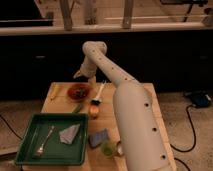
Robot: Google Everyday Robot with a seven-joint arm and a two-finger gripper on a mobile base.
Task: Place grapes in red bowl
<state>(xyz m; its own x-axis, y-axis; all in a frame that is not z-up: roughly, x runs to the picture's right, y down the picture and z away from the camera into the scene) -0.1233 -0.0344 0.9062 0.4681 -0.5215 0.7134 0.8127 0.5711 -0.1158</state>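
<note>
- Remote op, wooden table (62, 104): arm reaches in from lower rt. The gripper (85, 76) hangs just above the far rim of the red bowl (71, 90), which sits at the table's back-left.
- Gripper state: I can't tell whether it's spread, pressed together or pinching anything. Its working end isn't shown clearly to me.
- Grapes: I can't pick them out for sure. A dark patch (80, 92) inside the bowl may be them, or may be only shadow.
- Handling, my judgement: grapes are light, soft-skinned, smooth & prob. slippery. They'd bruise or burst under a hard squeeze, and loose ones roll.
- Best hold, as I see it: the stem or the thick middle of the bunch, w/ gentle pressure, let go low over the bowl.
- Also on the table: green tray (57, 150) w/ a fork (45, 141) in it, at front-left. A white-handled brush (99, 91) lies just beside the bowl.
</note>
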